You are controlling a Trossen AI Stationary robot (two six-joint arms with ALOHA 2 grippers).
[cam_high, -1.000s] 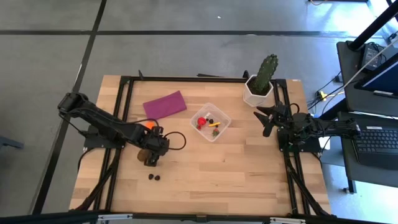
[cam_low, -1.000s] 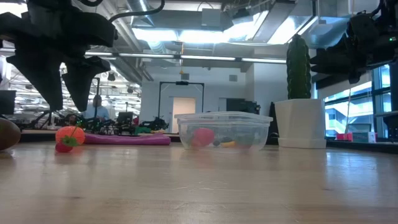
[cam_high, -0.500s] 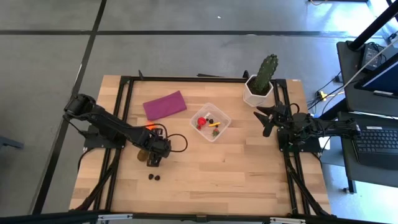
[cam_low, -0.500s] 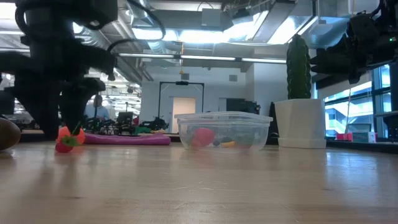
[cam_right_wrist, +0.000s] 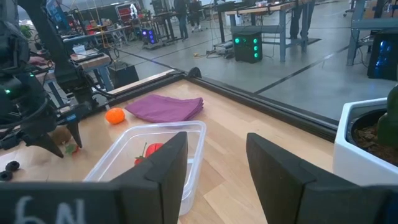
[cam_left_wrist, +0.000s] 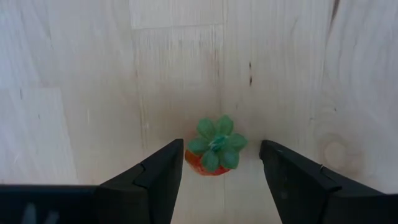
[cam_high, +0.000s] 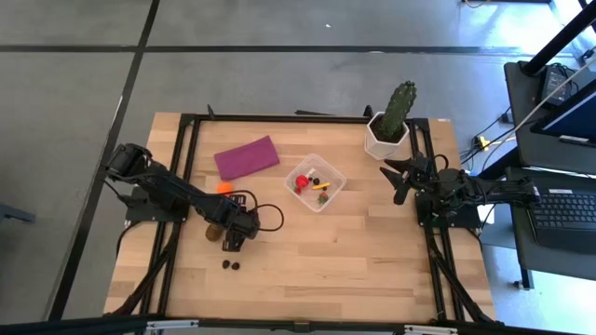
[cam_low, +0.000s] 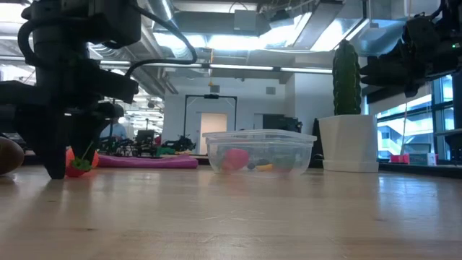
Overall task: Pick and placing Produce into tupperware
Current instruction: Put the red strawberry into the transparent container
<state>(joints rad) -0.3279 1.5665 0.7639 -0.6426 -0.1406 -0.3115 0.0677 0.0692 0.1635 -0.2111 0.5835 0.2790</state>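
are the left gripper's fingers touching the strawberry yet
One seems to be. Left wrist view shows bare wood between the strawberry and only the right-hand finger of the left gripper.

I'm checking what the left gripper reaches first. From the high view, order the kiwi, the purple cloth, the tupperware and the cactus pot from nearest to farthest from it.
From the left gripper:
1. Kiwi, right beside it.
2. Purple cloth, toward the table's far edge.
3. Tupperware, mid-table.
4. Cactus pot, far right corner.

light: bright, even | ceiling glare in low view | shadows: soft
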